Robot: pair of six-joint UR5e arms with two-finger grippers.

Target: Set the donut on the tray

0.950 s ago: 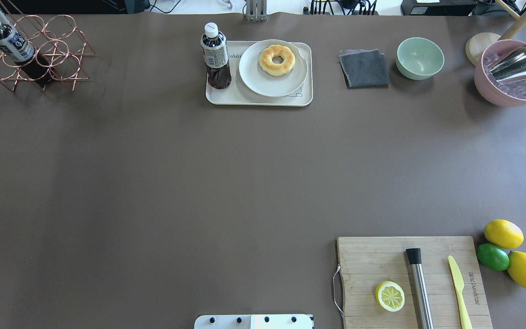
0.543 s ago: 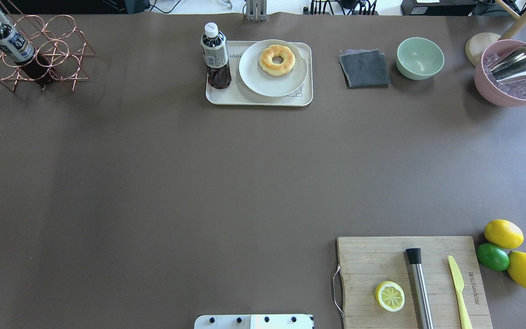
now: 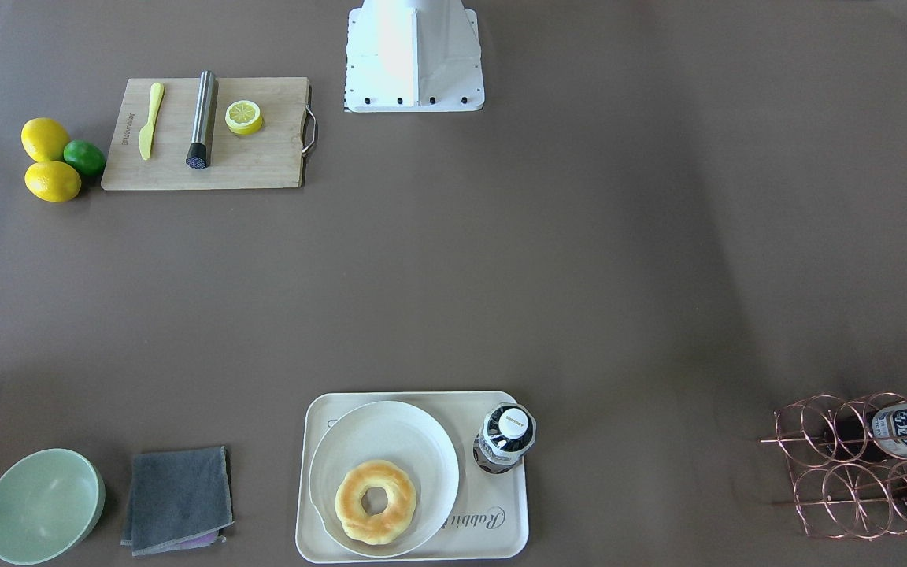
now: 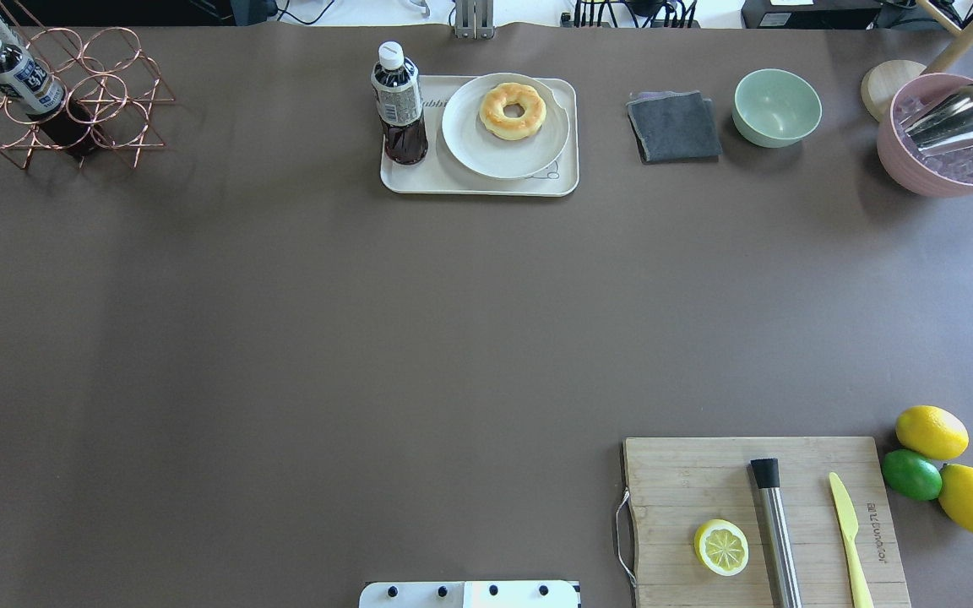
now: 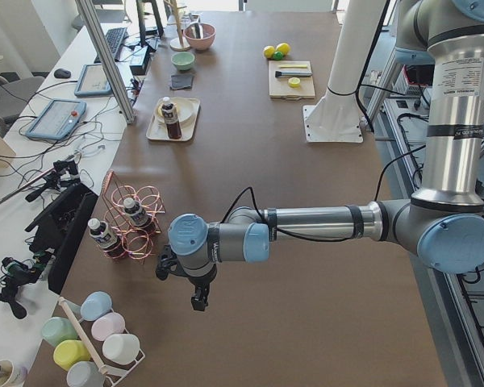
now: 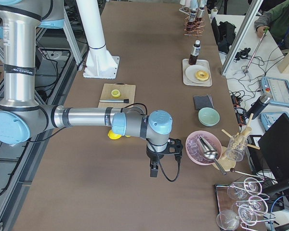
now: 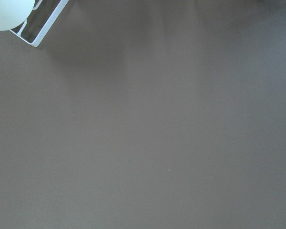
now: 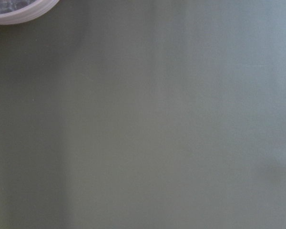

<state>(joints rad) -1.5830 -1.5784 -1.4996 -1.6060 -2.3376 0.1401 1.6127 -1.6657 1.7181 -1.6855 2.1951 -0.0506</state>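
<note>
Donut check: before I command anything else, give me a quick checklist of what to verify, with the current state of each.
1. Donut lies on the plate: ok.
2. Plate sits inside the tray: ok.
3. Bottle stands upright on the tray beside the plate, apart from the donut: ok.
4. Left gripper is far from the tray, near the rack: ok.
5. Right gripper is far from the tray, near the pink bowl: ok.
6. Either gripper open or shut: cannot tell; only the side views show them.
</note>
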